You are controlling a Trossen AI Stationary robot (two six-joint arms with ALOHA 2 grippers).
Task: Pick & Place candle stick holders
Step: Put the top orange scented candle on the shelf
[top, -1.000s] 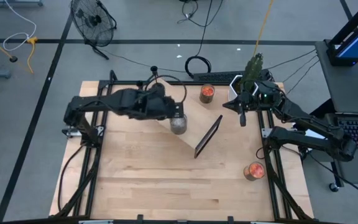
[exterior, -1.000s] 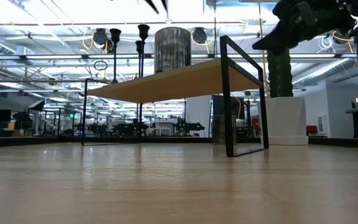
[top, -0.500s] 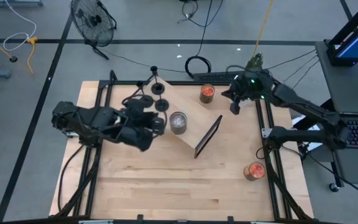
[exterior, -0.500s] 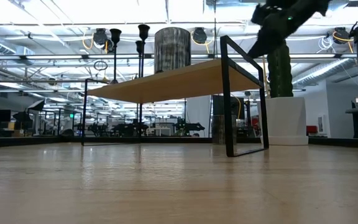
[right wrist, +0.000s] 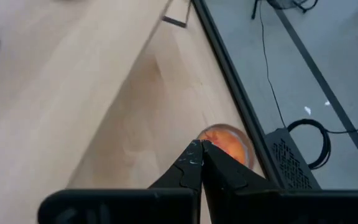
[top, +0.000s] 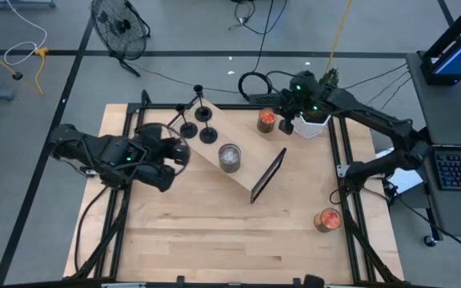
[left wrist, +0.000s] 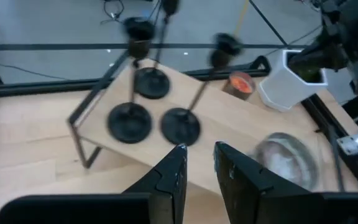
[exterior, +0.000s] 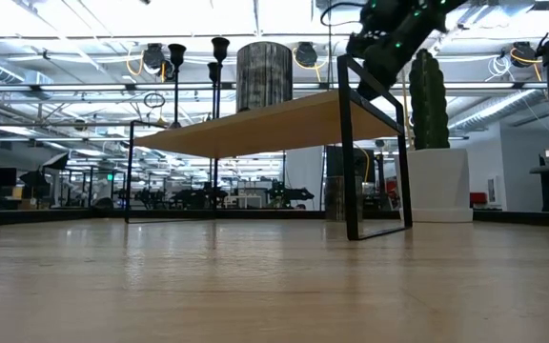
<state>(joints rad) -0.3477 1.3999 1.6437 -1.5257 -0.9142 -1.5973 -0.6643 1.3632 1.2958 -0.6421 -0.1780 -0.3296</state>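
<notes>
On the wooden shelf stand three candle stick holders; left gripper slightly parted, empty (right gripper closed). Approach stems squarely.

Light wooden plank desk with black metal frame rails along its sides. On it: a wooden shelf with thin black metal legs, set diagonally near the far middle; a small orange-filled glass jar at the far edge beside a white pot with a green plant; another orange-filled glass jar near the right rail. On the shelf top: three matte-black candle stick holders at its far-left end, a ribbed grey glass cylinder mid-shelf.
</notes>
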